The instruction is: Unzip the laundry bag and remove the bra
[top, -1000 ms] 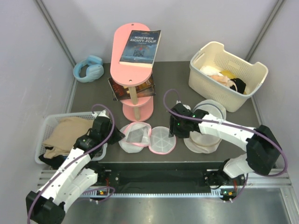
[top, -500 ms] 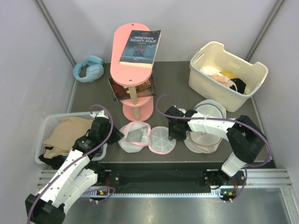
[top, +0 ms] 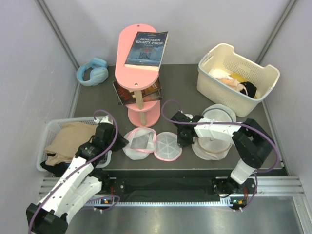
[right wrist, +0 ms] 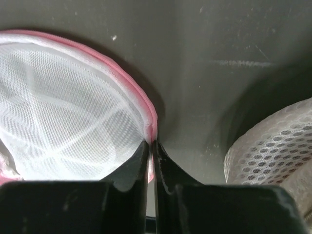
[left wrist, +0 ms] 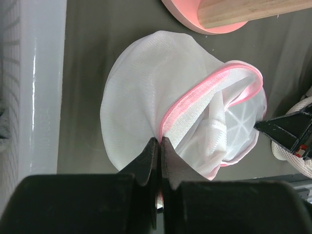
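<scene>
The laundry bag, white mesh with pink trim, lies unzipped near the table's front edge. Its round lid is flopped to the right. My left gripper is shut on the pink zipper band at the bag's left side; the left wrist view shows the fingers pinching the pink band. My right gripper is shut on the lid's pink rim, fingers meeting on it. The bag's inside shows only white mesh. The bra is not visible.
White tray at left holds beige cloth. A second white mesh bag lies right of the lid. Pink stand with a book sits behind. Cream basket is back right, blue earmuffs back left.
My right gripper has moved forward and down to the lid's right rim and closed on it. The lid shifted slightly left. The left arm has stayed put.
</scene>
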Robot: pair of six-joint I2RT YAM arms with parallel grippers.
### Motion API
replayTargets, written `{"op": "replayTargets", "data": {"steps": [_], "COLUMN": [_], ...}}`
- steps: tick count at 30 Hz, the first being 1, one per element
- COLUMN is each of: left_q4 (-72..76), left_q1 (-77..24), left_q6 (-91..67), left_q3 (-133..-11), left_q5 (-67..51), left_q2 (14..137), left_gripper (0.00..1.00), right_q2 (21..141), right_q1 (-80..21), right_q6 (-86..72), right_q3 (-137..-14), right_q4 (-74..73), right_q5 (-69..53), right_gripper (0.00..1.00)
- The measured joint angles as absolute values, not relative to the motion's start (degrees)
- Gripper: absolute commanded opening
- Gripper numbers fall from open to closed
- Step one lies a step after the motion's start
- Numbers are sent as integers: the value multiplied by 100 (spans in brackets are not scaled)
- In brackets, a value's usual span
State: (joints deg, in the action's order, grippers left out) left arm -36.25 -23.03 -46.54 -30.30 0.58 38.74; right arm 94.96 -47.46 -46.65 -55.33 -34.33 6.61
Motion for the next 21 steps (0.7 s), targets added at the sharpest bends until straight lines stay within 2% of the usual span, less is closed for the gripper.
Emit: {"op": "replayTargets", "data": {"steps": [10,21], "left_q4": [-3586,-2987], "left_q1": [-2303,-2596], "left_q6": [-4615,-4751], "left_q3": [-3030,-3317], "left_q5": [-69,-489], "left_q2": [3951,4762], "left_gripper": [0,0], "right_q2": [9054,7594], "right_q1": [-4495,-3594], "right_q6": [-4401,-3804], "right_q3": [-5653,-7111], "right_q4": [-4163,-5728], "right_q5": [976,1883], "right_gripper": [0,0]}}
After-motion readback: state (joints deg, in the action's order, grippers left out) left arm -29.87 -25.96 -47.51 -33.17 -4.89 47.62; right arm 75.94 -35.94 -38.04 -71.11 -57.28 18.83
